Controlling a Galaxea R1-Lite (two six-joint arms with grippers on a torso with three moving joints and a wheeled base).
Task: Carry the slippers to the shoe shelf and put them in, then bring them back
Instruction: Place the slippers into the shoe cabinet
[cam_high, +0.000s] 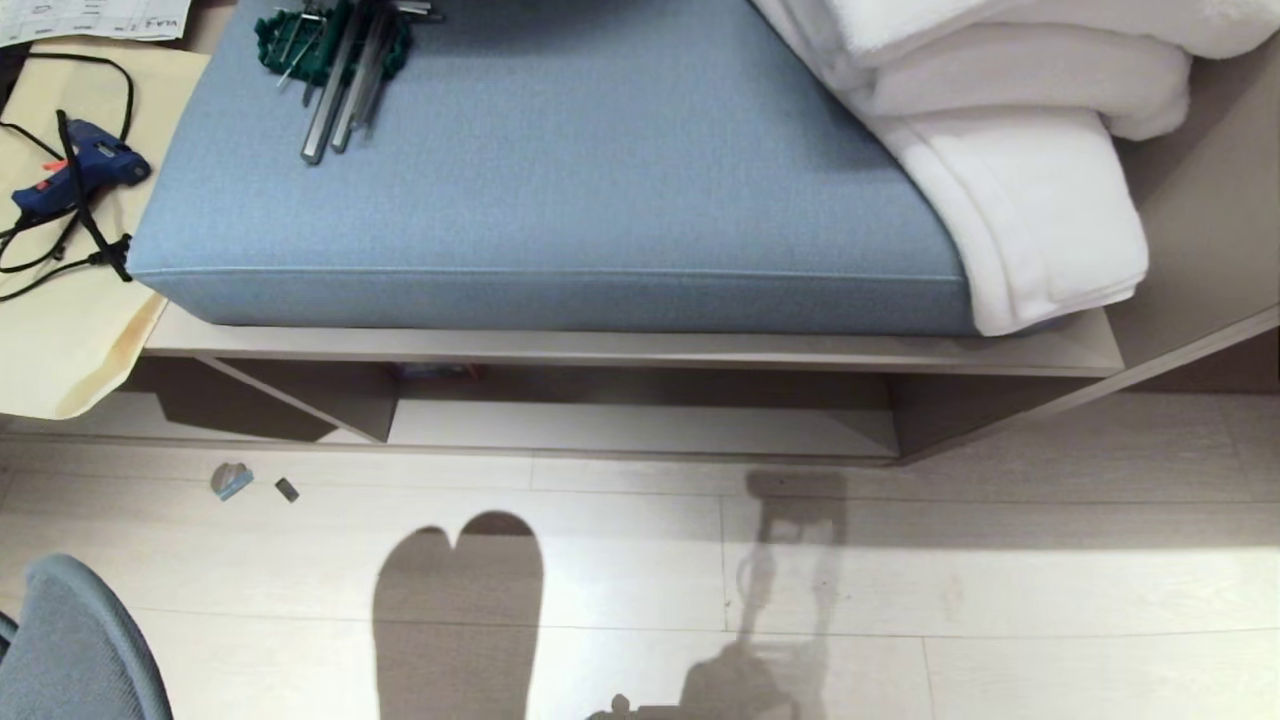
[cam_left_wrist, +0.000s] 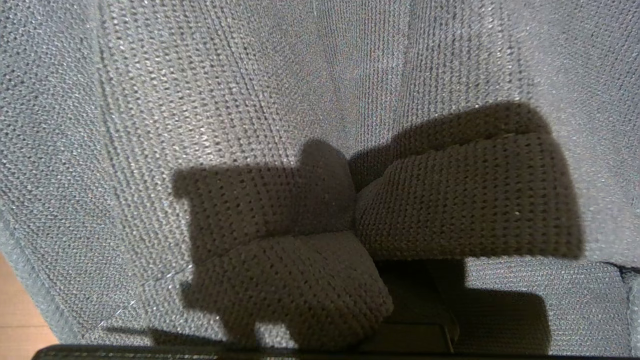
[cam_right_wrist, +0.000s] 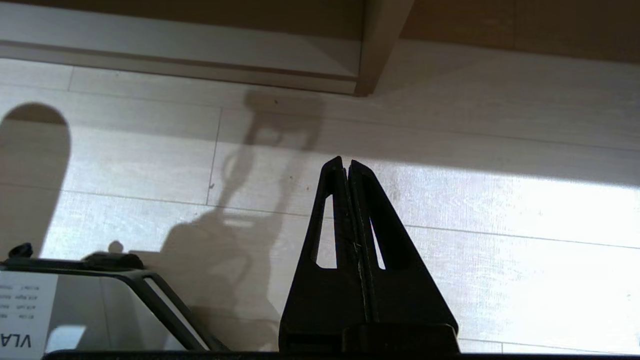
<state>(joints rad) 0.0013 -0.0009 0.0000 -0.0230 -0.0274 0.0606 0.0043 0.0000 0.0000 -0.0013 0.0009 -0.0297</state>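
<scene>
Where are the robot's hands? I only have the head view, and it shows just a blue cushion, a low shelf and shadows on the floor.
Observer: The right hand hangs above the pale floor, fingers pressed together, holding nothing.
Operator: And the slippers?
Observer: Grey knitted fabric, likely the slippers, fills the left wrist view, right against the camera.
Operator: Is the shelf close?
Observer: In the right wrist view the shoe shelf lies just beyond that hand's tips.
</scene>
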